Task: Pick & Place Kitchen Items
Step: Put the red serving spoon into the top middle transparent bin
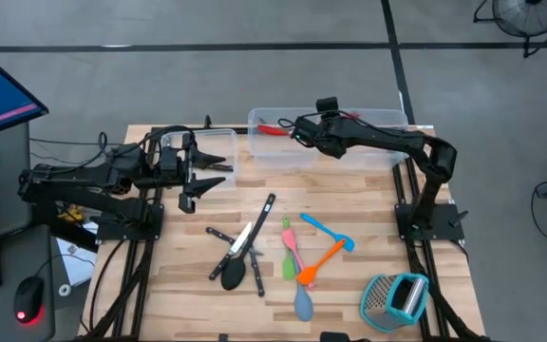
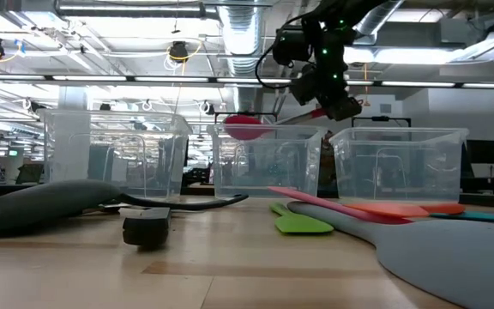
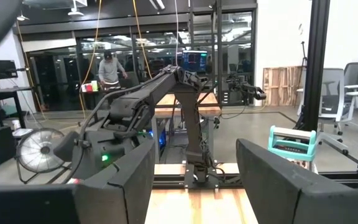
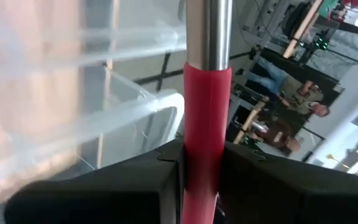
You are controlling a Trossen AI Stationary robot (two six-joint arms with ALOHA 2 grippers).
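The right claw (image 1: 297, 128) is clamped on the red spoon (image 1: 273, 128), holding it above the middle clear bin (image 1: 283, 157) at the far side of the bench (image 1: 188, 285). The spoon's long axis runs nearly level, left to right across the bench. Its red handle sits between the claw's fingers and its bowl (image 2: 245, 128) points away from the claw, toward the left arm. In the right wrist view the red handle (image 4: 205, 124) passes straight out between the two dark fingers into a steel shaft.

The left claw (image 1: 218, 171) hovers with its fingers spread and nothing between them, high above the bench.

Nearer the front of the bench lie a black spoon (image 1: 235, 275), black-handled knives (image 1: 254, 228) and spatulas in green (image 1: 289, 256), pink (image 1: 292, 242), orange (image 1: 319, 264), blue (image 1: 329, 233) and grey-blue (image 1: 303, 302). A teal-framed grater (image 1: 394, 297) stands near the front right corner.
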